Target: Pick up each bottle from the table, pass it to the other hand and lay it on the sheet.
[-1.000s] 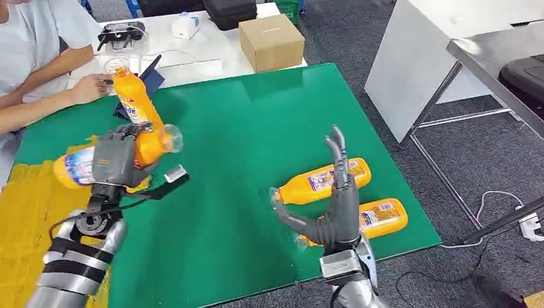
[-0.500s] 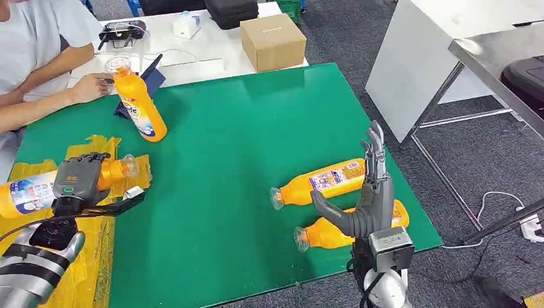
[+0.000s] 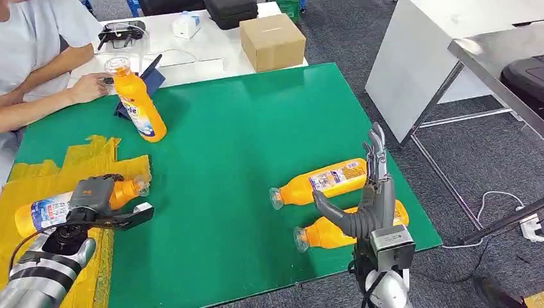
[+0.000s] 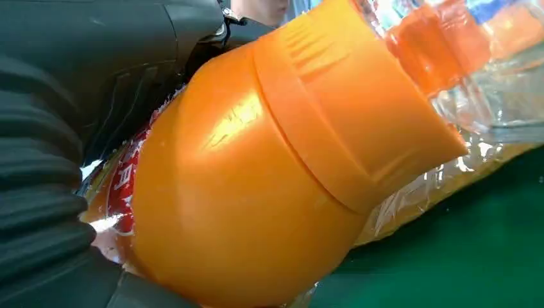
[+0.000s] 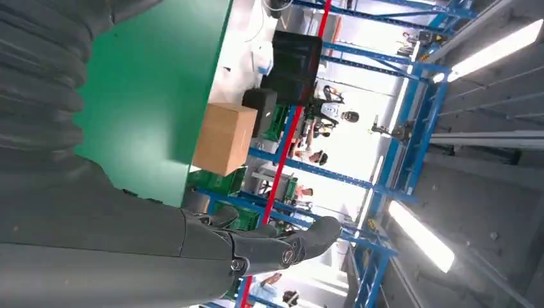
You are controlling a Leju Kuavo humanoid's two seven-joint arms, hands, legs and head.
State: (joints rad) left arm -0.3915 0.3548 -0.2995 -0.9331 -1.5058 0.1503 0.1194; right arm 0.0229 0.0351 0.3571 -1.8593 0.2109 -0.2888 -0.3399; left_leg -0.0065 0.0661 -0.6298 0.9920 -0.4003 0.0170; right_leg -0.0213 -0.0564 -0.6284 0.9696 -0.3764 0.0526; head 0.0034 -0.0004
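At the left edge of the green table (image 3: 244, 128) a crumpled yellow sheet (image 3: 58, 163) covers the near left corner, and the left hand (image 3: 92, 199) is clenched around an orange bottle (image 3: 61, 206) that lies on its side over the sheet, its clear cap pointing toward the middle of the table. In the left wrist view the bottle's orange shoulder sits just against the hand's grey cover, with clear plastic and green table beyond it. Near the far left corner a second orange bottle (image 3: 136, 101) stands slightly tilted, just in front of a person's hand (image 3: 90, 86) resting at the table's far edge. Beyond that edge a cardboard box (image 3: 272, 41) sits on a white table (image 3: 192, 48). Near the right edge two more orange bottles lie on their sides, caps pointing left: one (image 3: 321, 181) farther in, the other (image 3: 346, 228) close to the near edge. The right hand (image 3: 365, 205) stands released over the nearer bottle, fingers straight and raised, thumb spread aside, holding nothing.
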